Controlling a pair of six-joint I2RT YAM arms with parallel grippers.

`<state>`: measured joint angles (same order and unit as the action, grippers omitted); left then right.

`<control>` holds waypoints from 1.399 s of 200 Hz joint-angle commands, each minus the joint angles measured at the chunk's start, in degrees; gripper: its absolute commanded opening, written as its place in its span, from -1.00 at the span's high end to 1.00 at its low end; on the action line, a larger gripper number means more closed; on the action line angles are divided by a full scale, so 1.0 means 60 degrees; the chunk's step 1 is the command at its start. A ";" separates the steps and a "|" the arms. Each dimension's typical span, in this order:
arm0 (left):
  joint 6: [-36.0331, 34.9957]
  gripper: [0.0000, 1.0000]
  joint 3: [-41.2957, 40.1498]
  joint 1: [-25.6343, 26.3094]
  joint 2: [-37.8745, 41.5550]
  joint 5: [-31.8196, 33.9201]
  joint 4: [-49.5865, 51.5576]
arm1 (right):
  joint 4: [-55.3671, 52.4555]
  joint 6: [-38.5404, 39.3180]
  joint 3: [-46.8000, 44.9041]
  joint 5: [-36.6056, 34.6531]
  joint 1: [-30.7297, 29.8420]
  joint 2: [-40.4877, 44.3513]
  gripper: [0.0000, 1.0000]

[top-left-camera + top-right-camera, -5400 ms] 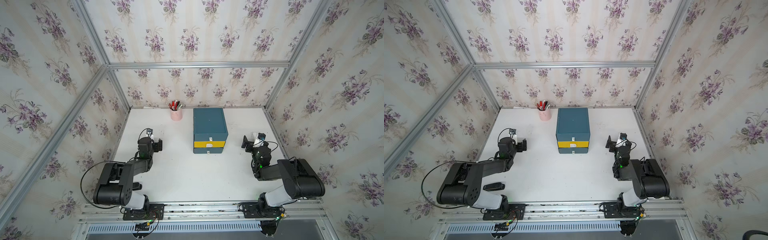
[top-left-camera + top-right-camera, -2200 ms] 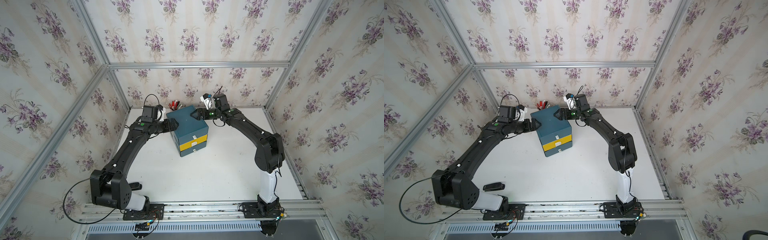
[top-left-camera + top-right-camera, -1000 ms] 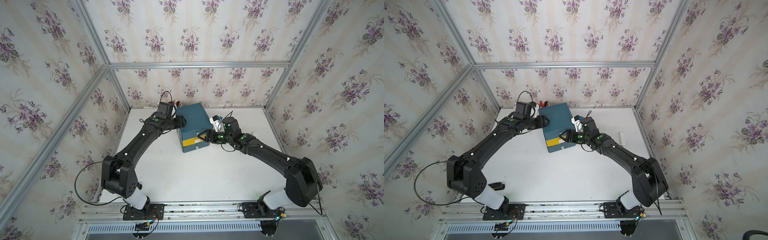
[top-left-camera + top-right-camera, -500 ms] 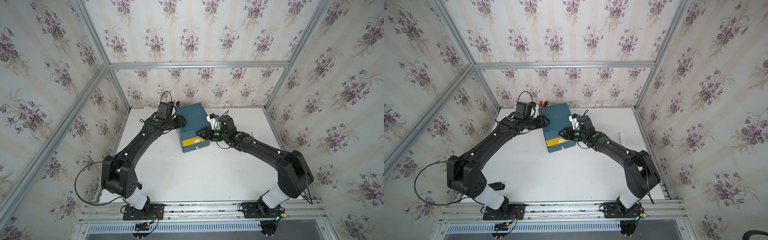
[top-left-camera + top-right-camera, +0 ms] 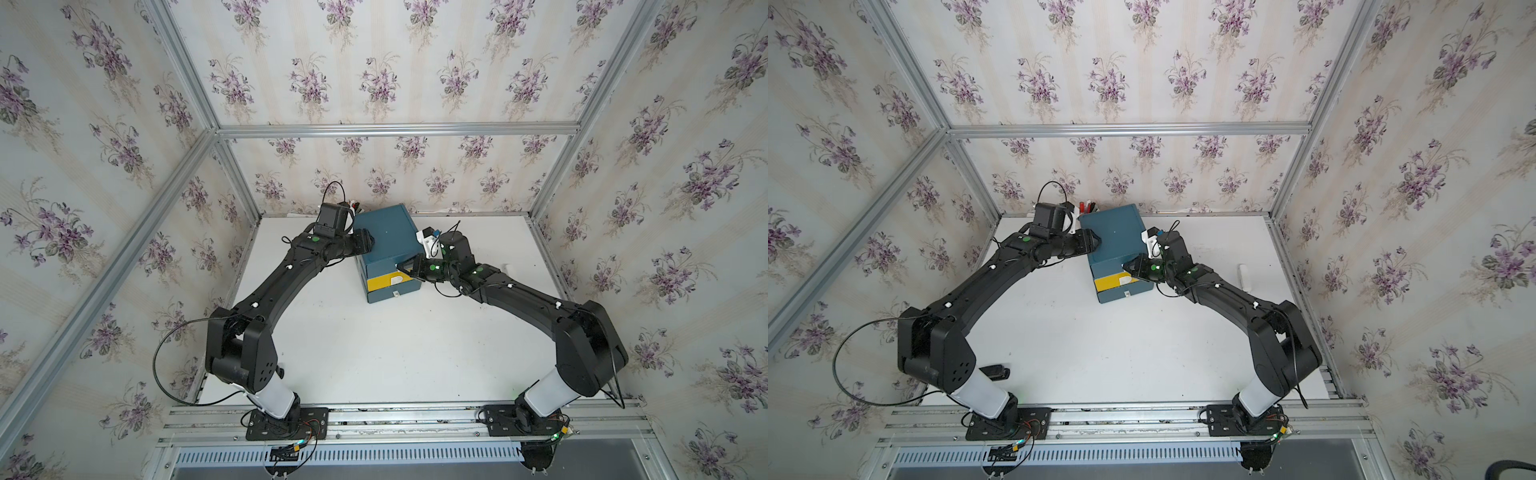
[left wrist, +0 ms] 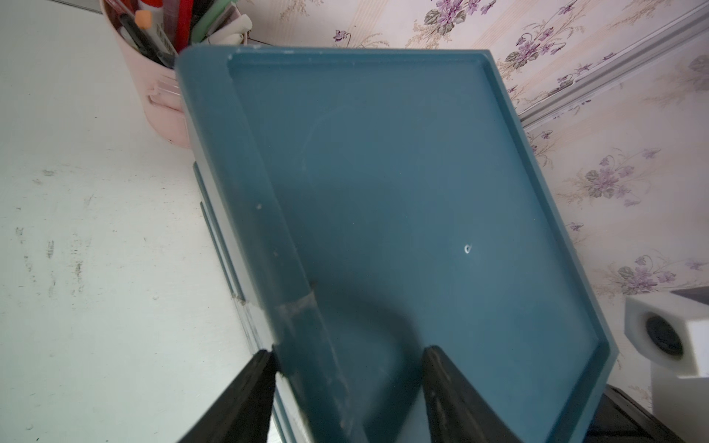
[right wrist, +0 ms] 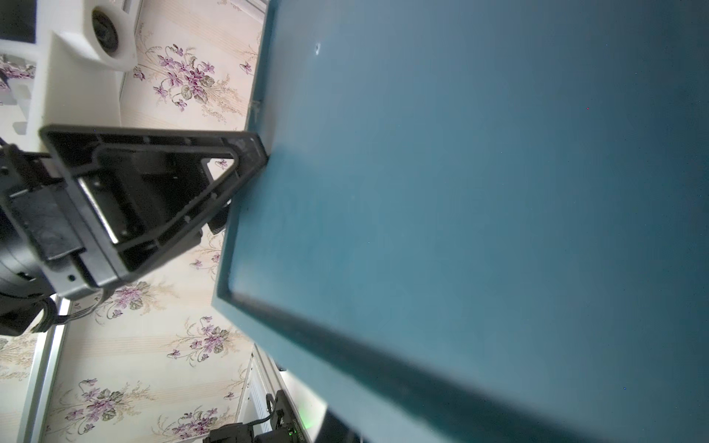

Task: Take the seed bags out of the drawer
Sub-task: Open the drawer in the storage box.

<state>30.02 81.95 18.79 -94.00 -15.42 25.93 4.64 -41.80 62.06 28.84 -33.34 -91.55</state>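
The teal drawer cabinet (image 5: 386, 237) stands askew near the back edge of the tabletop (image 5: 374, 345), just beside a pink pen cup (image 6: 165, 107). The left gripper (image 5: 369, 242) clamps the cabinet's left top rim, with one finger outside the wall and the other over the lid. The right gripper (image 5: 402, 267) is closed at the front of the top drawer (image 5: 380, 268); whether it pinches the handle is hidden. All three drawer fronts look pushed in, and the seed bags show in no view.
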 commanded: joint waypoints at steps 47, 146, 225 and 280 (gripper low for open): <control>-0.0179 -0.27 -0.0198 0.0025 -0.0022 0.0381 0.0848 | -0.0353 0.0014 -0.0917 0.0301 -0.0008 0.1102 1.00; -0.0335 -0.27 -0.0114 0.0031 -0.0065 0.0565 0.1034 | -0.2433 0.0492 -0.1745 -0.0070 -0.0424 0.2913 1.00; -0.0583 -0.27 -0.0122 0.0026 -0.0009 0.0330 0.1403 | -0.3649 0.0010 -0.2224 -0.1147 -0.1149 0.4212 1.00; -0.0841 -0.27 -0.0097 0.0033 -0.0066 0.0243 0.1549 | -0.3889 -0.0344 -0.2550 -0.1597 -0.1519 0.4812 1.00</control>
<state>27.70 81.73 18.90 -93.71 -14.63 26.37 -18.17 -42.33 47.00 21.21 -41.74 -63.53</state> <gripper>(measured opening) 0.634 0.078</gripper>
